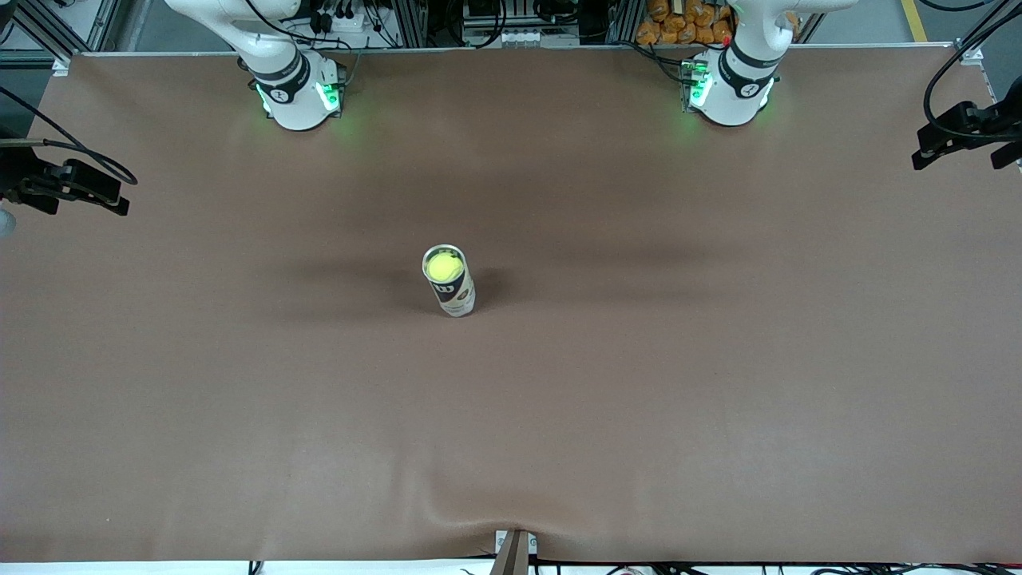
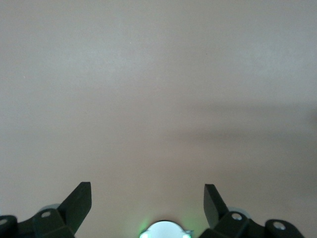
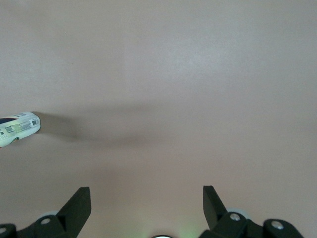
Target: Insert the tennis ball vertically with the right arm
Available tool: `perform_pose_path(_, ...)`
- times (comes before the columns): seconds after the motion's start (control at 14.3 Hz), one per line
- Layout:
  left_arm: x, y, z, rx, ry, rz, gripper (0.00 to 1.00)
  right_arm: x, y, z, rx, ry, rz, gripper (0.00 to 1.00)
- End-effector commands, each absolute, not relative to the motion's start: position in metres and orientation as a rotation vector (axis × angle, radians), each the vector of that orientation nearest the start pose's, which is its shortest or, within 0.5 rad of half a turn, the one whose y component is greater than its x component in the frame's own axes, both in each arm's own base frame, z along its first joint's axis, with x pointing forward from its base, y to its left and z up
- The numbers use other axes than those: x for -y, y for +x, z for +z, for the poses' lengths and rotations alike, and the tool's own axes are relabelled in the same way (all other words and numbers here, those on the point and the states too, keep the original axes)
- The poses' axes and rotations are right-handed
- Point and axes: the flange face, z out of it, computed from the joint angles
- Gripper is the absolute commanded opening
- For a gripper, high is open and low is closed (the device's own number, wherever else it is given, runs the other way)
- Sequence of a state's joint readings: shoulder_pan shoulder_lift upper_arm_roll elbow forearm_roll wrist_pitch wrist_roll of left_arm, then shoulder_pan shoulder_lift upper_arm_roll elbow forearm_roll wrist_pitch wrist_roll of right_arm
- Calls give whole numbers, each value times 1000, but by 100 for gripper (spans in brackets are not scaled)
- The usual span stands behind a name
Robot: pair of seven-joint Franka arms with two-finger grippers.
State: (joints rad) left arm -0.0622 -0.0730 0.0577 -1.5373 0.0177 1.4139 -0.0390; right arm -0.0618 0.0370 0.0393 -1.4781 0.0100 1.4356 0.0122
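So the ball (image 1: 444, 265) was already sitting in the mouth of the can (image 1: 451, 289), which stood upright near the middle of the table (image 1: 718, 359), a bit toward the right arm's end. From the front view you could see yellow filling the can's open top, so by my read the insertion itself was done. How deep the ball sat I couldn't tell. The right gripper (image 3: 147, 201) was up high with its fingers spread wide and nothing between them, looking down on bare table with only the can's lower end (image 3: 17, 128) poking in at the edge of its wrist view, so it was well clear of the can. The left gripper (image 2: 147, 198) was the same story: fingers wide apart, empty, just brown table under it, and that arm was still moving slowly. Both grippers showed at the side edges of the front view, and the two bases along the table's top edge. If anything was left, I'd guess it was just parking the arms, since there was no other ball on the table to deal with.
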Motion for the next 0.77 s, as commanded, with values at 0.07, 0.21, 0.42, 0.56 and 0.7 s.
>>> perform_pose_path(0.07,4,517,668,84,-3143,39,100,12,553,637,-78,-3115,120,100)
perform_pose_path(0.21,4,519,665,9,-3148,46,100,12,553,638,-78,-3115,117,100)
perform_pose_path(0.42,5,518,665,-6,-3148,51,100,12,553,638,-78,-3115,117,100)
perform_pose_path(0.56,5,518,664,2,-3148,53,100,12,553,637,-78,-3115,120,100)
perform_pose_path(0.7,5,518,665,-13,-3146,49,100,11,553,637,-76,-3115,120,100)
